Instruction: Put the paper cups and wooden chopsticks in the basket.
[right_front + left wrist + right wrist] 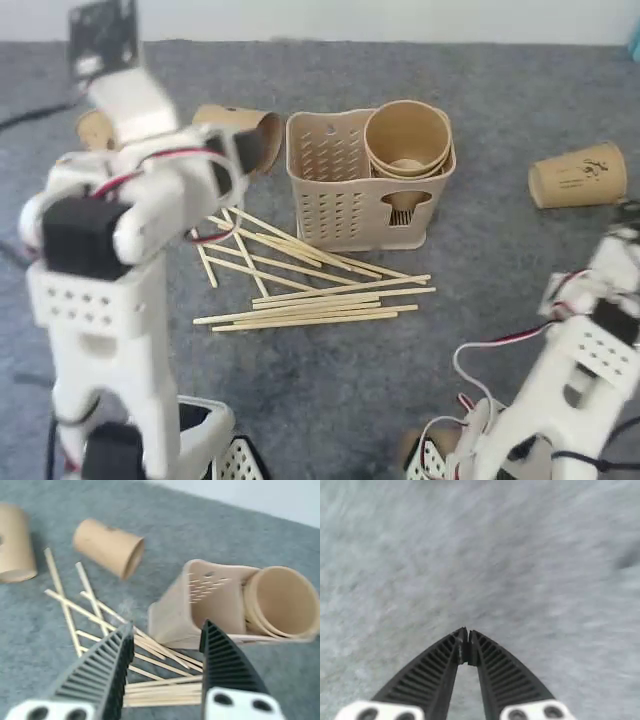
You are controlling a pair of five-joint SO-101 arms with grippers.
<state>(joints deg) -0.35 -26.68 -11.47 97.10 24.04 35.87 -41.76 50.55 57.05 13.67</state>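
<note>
Left gripper [167,626] part open, holding nothing, hovering over the chopsticks [310,290] scattered mid-frame in the high view. Right gripper [467,639] closed on nothing, over grey carpet [520,555]. Basket [335,205] upright at centre frame, just behind the chopsticks, with stacked cups [407,135] in its right-hand compartment. Loose cup [578,176] on its side at right, well apart. Second loose cup [240,125] on its side upper left, beside the basket.
</note>
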